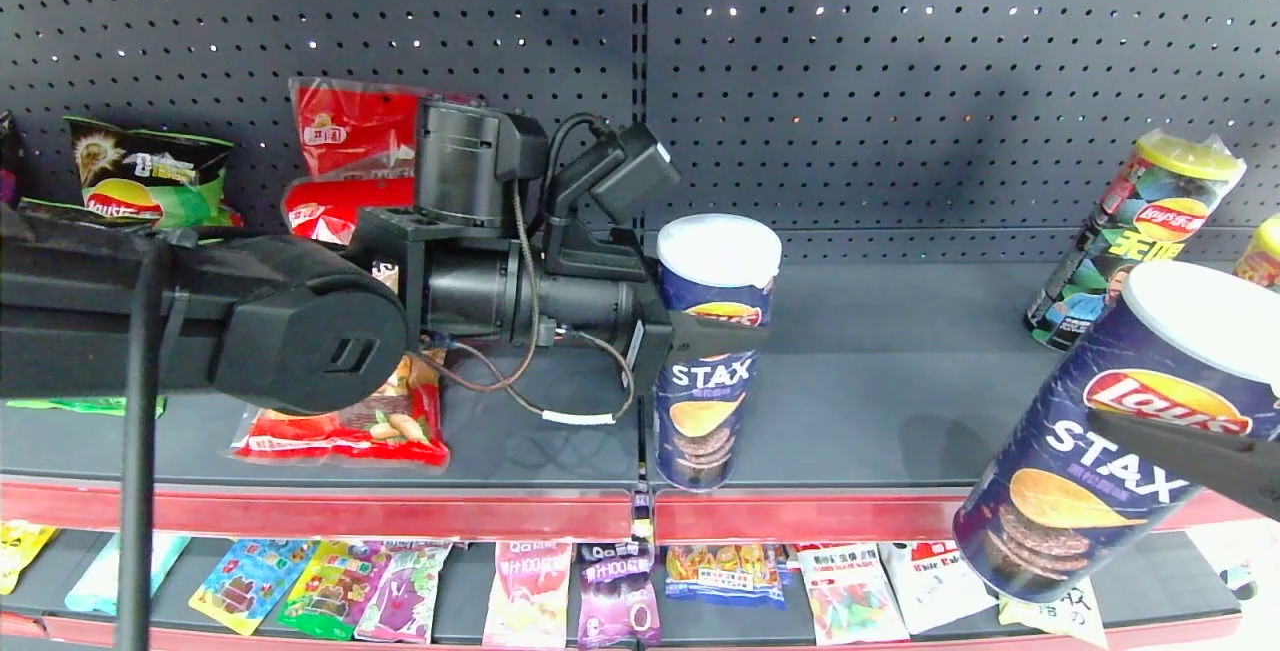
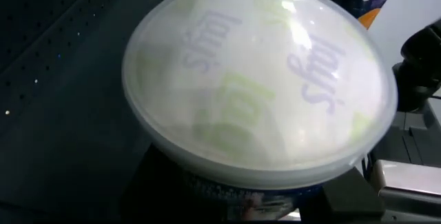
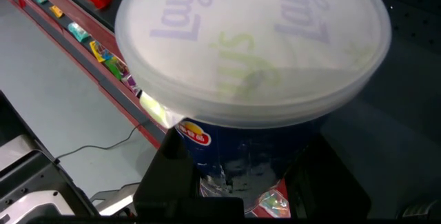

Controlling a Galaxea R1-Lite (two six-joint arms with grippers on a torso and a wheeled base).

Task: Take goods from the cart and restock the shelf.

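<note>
Gripped a dark-blue cylindrical crisp can with white plastic lid (image 1: 712, 391) upright at the grey metal shelf's (image 1: 880, 381) six o'clock edge in closed left jaws, and another such can (image 1: 1090, 451), tilted, at four o'clock in closed right jaws.

Head toward shelf (image 1: 880, 381); wrists over 2 cans (image 2: 258, 79) (image 3: 251, 41)

The left arm (image 1: 200, 321) lies level from the frame's left edge, the left gripper (image 1: 714, 333) clamped on an upright chip can (image 1: 718, 256) at centre. The right gripper (image 1: 1165, 446), lower right, clasps a tilted chip can (image 1: 1080, 471).

Glossy chip can (image 1: 708, 401), translucent plastic lid (image 1: 718, 249); matt metal pegboard (image 1: 900, 81)
</note>
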